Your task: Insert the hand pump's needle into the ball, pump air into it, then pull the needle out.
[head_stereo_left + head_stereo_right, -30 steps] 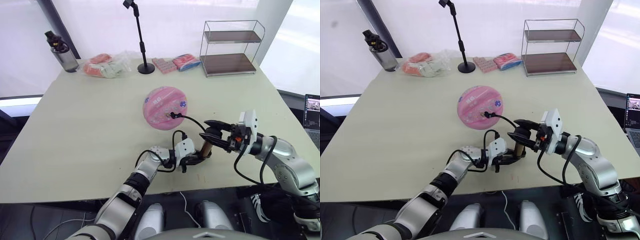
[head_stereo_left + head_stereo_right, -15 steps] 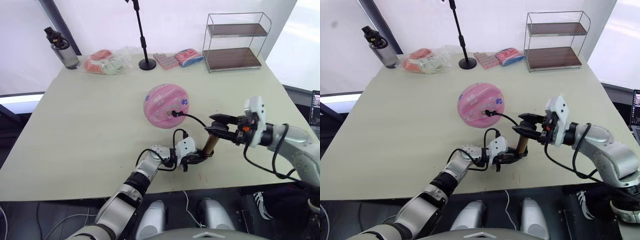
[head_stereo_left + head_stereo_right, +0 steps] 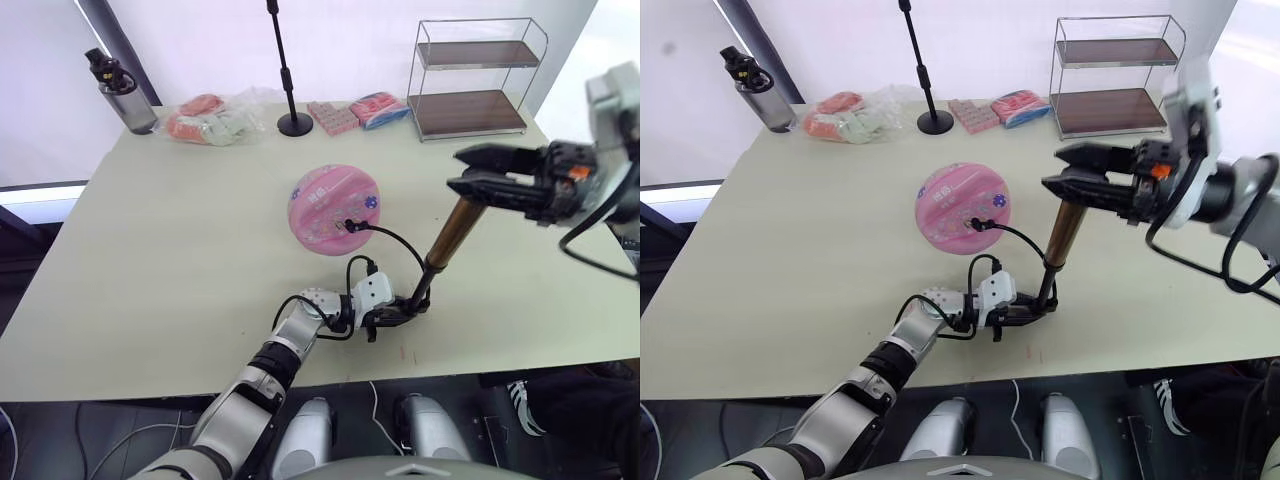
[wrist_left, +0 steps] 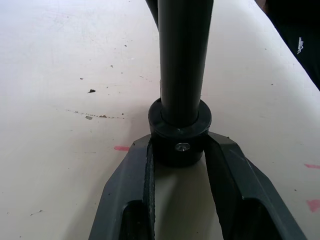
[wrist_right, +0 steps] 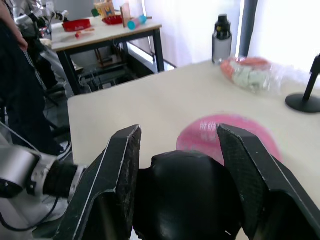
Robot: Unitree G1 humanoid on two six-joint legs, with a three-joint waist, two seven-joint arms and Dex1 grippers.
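Your left gripper (image 4: 178, 150) clamps the hand pump (image 3: 444, 243) at its base cap. Your right gripper (image 5: 180, 165) is closed around the T-handle (image 5: 182, 192). The needle (image 3: 348, 225) sits in the ball (image 3: 330, 209).

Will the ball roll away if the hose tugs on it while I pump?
Probably somewhat. The ball rests loose on the table, nothing bracing it. It looks squashed, which may resist rolling. The hose curves slack, so tugs should stay small.

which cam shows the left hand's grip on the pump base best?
Left wrist view: the left hand has its fingers on either side of the hand pump black base collar, seen close up. The eye views show the same grip small and from afar, at the tilted pump's foot on the table.
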